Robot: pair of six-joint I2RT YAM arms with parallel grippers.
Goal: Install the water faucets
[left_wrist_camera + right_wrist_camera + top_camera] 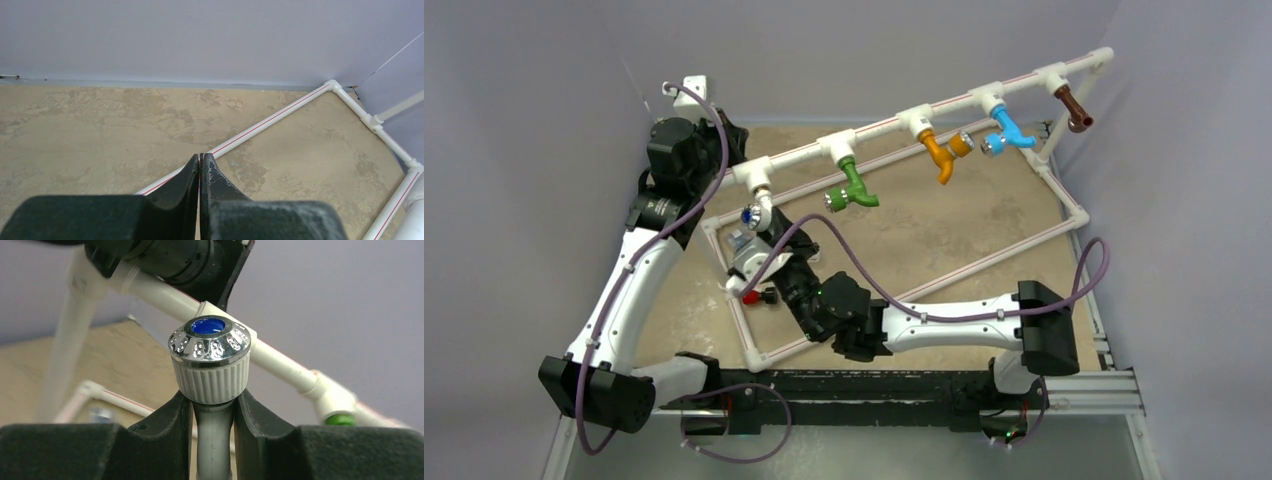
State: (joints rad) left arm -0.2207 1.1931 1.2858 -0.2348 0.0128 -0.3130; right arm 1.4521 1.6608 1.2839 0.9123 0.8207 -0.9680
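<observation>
Seating the white faucet [210, 365] in the leftmost tee [754, 176] of the rail [884, 128] looks like the step in hand, with my right jaws clamped on its neck just under the silvery knob. I would hold the stem in line with the tee's socket and turn gently, since a tilted start could bind. My left jaws are pressed together, holding nothing, above the bench [100, 130].
</observation>
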